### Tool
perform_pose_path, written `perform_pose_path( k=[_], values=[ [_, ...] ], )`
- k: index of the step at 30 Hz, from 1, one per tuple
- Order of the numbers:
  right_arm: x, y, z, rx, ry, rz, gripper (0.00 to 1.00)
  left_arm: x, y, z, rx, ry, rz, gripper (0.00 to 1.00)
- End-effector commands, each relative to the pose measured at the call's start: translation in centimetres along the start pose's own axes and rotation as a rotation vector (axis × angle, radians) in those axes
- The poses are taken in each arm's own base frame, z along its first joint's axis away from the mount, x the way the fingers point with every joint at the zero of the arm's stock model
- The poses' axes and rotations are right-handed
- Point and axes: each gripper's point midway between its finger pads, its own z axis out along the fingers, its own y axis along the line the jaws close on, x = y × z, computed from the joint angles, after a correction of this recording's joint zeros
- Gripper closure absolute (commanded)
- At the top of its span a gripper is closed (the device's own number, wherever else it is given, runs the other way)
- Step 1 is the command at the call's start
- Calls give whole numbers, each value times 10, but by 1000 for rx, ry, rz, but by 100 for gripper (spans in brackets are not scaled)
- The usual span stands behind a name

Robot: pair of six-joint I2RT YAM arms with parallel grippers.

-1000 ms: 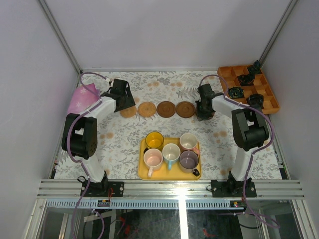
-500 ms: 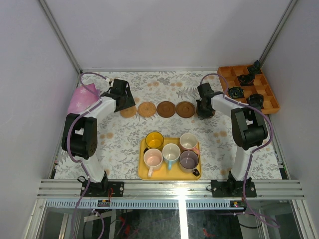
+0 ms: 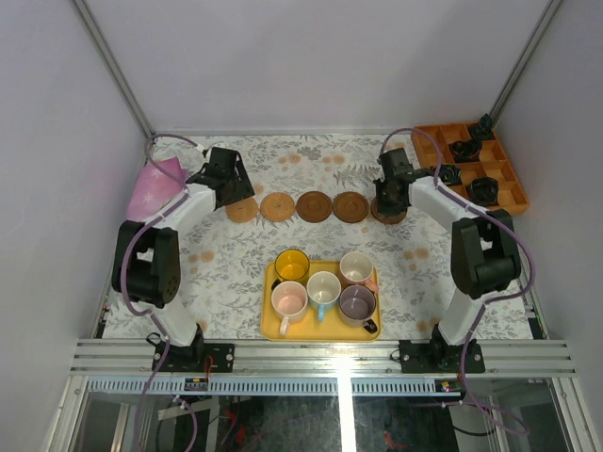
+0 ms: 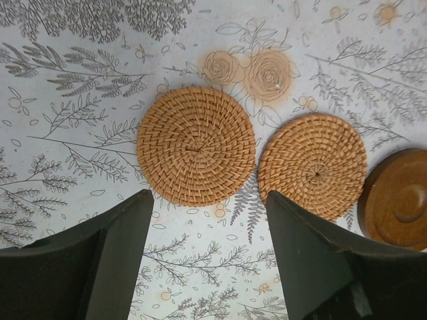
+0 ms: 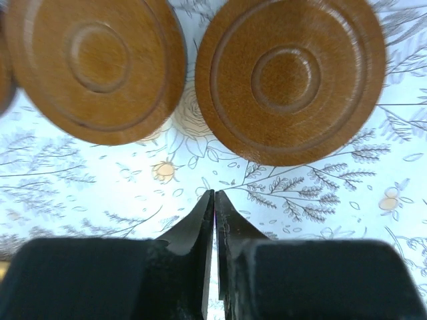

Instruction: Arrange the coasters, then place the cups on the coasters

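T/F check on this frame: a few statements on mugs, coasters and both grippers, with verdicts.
1. All five small handled mugs stand on the flat yellow rectangular tray. True.
2. The left gripper is clamped on a tan woven round coaster. False: its jaws are open above the two woven coasters and hold nothing.
3. The right gripper is shut and empty, close to the dark brown wooden round coasters. True.
4. One mug already stands on a coaster. False: no coaster bears a mug; all the mugs are on the tray.
5. The orange compartment tray holds coasters. False: it holds small black objects.
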Motion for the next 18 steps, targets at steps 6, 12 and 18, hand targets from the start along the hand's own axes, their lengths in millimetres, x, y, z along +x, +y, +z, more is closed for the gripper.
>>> perform_pose_path(
  k=[6,12,18],
  values=[
    [-57,-4,-75,6,-295,14,75,-57,-12,-47,94,-241,10,31],
    [-75,-38,-128,144,-555,91,74,-78,-17,-83,164,-376,34,28],
    [-76,-85,-199,306,-897,241,1,-94,-18,-129,244,-537,47,12]
  ],
)
